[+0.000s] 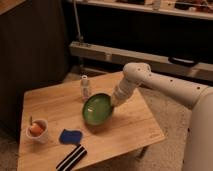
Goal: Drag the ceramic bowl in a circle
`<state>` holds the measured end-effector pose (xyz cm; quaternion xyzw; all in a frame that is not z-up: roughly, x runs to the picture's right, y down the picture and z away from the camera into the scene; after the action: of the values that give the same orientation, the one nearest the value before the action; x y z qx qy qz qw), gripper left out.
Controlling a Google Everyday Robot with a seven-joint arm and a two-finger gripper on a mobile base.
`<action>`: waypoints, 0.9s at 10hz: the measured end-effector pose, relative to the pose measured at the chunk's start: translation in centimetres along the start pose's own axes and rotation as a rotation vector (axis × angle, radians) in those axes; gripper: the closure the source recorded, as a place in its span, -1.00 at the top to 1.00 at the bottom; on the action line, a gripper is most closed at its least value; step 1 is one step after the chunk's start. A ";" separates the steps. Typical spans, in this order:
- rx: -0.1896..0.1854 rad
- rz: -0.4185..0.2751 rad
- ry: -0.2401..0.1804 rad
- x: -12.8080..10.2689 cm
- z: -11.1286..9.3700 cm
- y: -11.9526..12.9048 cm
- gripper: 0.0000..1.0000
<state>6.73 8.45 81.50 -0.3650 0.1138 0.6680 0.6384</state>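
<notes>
The green ceramic bowl point(97, 109) is tipped up above the wooden table point(45, 100), its inside facing the left front and its right rim lifted. My gripper point(114, 102) is at the bowl's right rim, at the end of the white arm that reaches in from the right. It is shut on that rim. The bowl's lower left edge hangs above the table near the middle.
A small white bottle point(86, 88) stands just behind the bowl. A white cup with orange content point(37, 130) sits at the left front. A blue sponge point(70, 136) and a black-and-white striped item point(72, 156) lie near the front edge. A long bench runs behind.
</notes>
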 end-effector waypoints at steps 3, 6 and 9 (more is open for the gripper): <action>0.062 0.081 0.035 1.2 2.7 -7.7 -0.76; 0.100 0.171 0.045 2.6 3.8 -15.4 -0.76; 0.179 0.156 0.010 4.6 2.0 -18.8 -0.76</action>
<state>24.03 16.18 85.93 -0.3001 0.2043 0.7009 0.6140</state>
